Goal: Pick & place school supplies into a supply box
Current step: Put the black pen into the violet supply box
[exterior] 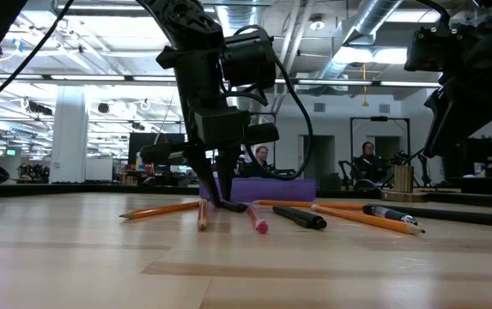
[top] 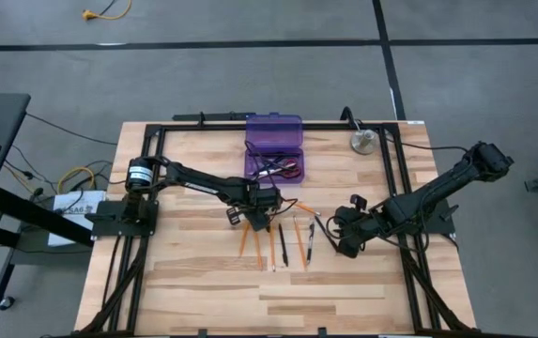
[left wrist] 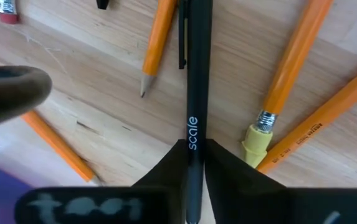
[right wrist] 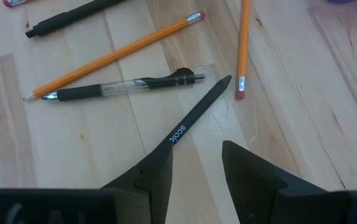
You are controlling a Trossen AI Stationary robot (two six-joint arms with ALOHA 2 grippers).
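Note:
My left gripper (top: 259, 218) (left wrist: 194, 168) stands fingers-down among the supplies on the table, shut on a slim black pen (left wrist: 192, 74) printed "scale". Orange pencils (top: 257, 248) and dark pens (top: 283, 244) lie flat and fanned out on the wood around it. The purple supply box (top: 274, 158) sits beyond them toward the far edge with its lid open; red-handled scissors (top: 287, 169) and pens lie inside. My right gripper (top: 342, 233) (right wrist: 197, 168) hangs open above the table to the right. A second black pen (right wrist: 197, 115) lies below it, next to one finger. My left gripper pinches the black pen's barrel (left wrist: 194, 146) between its two fingers (left wrist: 159, 180), just past the "scale" print. The fingers come from above, pointing down, and lie across the pen. In the low view the fingertips (exterior: 220, 199) reach table level, and the pen stays low along the wood.
A round silver disc (top: 362, 141) lies near the far right corner. A black frame (top: 395, 178) borders the work area. Bare wood lies toward the near edge (top: 278, 300). People sit in the room behind the table (exterior: 263, 159).

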